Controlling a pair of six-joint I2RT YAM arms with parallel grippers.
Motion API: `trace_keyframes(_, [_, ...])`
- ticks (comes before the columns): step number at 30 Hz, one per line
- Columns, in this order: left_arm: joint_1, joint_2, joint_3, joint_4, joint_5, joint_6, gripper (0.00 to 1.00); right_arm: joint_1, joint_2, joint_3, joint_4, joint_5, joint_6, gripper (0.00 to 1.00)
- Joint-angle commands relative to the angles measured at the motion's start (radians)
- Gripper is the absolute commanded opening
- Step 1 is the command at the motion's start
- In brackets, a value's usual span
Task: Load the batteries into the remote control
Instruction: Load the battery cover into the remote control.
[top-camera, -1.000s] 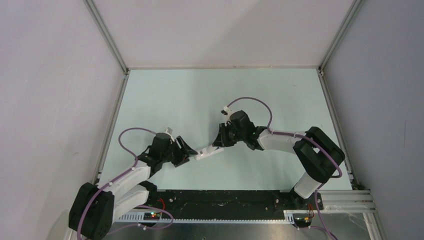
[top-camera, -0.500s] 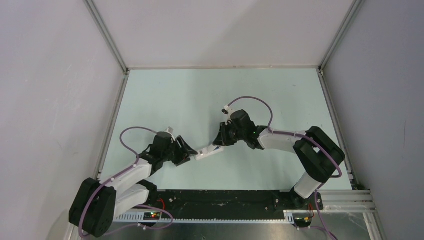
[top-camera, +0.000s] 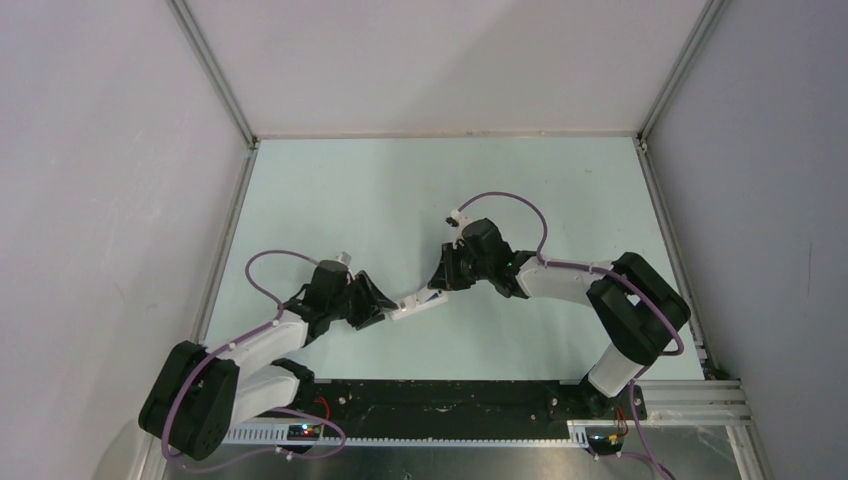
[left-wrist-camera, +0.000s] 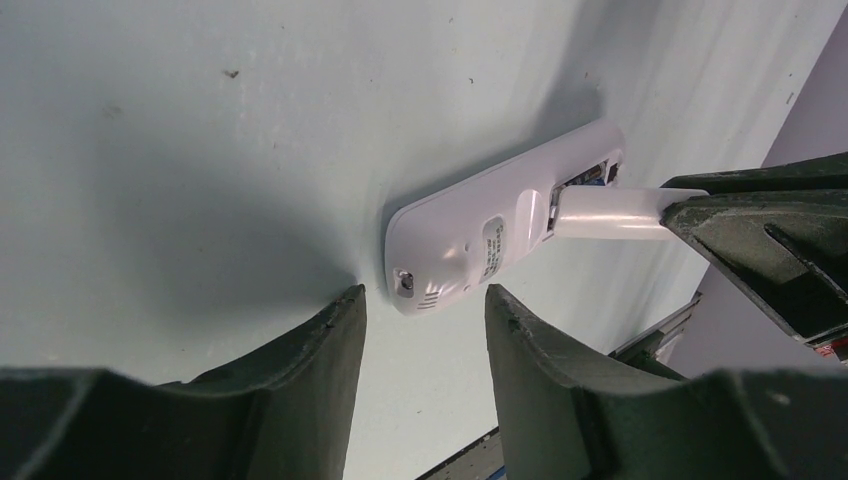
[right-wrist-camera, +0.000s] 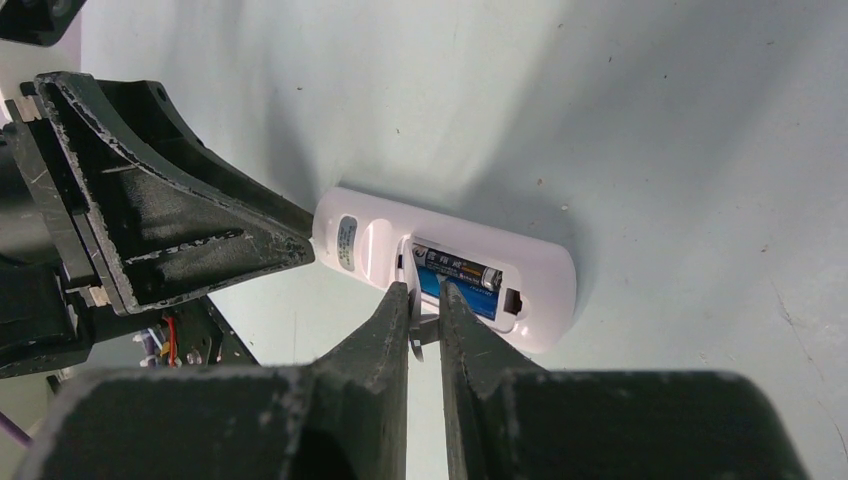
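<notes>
The white remote control (top-camera: 418, 305) lies face down on the table. Its battery bay is open in the right wrist view (right-wrist-camera: 520, 270). A dark battery (right-wrist-camera: 455, 268) and a blue battery (right-wrist-camera: 470, 298) lie side by side in the bay. My right gripper (right-wrist-camera: 425, 290) is shut on the thin white battery cover (right-wrist-camera: 421, 333), held on edge at the bay's inner end. The cover also shows in the left wrist view (left-wrist-camera: 610, 213). My left gripper (left-wrist-camera: 425, 292) is open and empty, its tips just short of the remote's (left-wrist-camera: 470, 240) near end.
Pale green table (top-camera: 420, 190) inside white walls with metal frame rails (top-camera: 210, 70). The left gripper's finger (right-wrist-camera: 200, 240) sits against the remote's end in the right wrist view. A black base strip (top-camera: 450, 395) runs along the near edge.
My left arm has barely moved, but its fingers have partly closed near the remote's end. The right gripper has stayed at the remote with the cover.
</notes>
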Motion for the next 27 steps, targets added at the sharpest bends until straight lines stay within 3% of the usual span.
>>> trace_keyframes(1, [-0.013,0.017,-0.005,-0.064,-0.037,0.041,0.54,-0.002,-0.008,0.029,0.000,0.028,-0.014,0.00])
trace_keyframes(23, [-0.025,0.039,0.006,-0.059,-0.038,0.044,0.54,0.032,0.027,0.028,0.004,0.043,0.031,0.00])
trace_keyframes(27, [-0.028,0.049,0.012,-0.054,-0.033,0.046,0.54,0.042,0.030,0.029,-0.006,0.075,0.018,0.07])
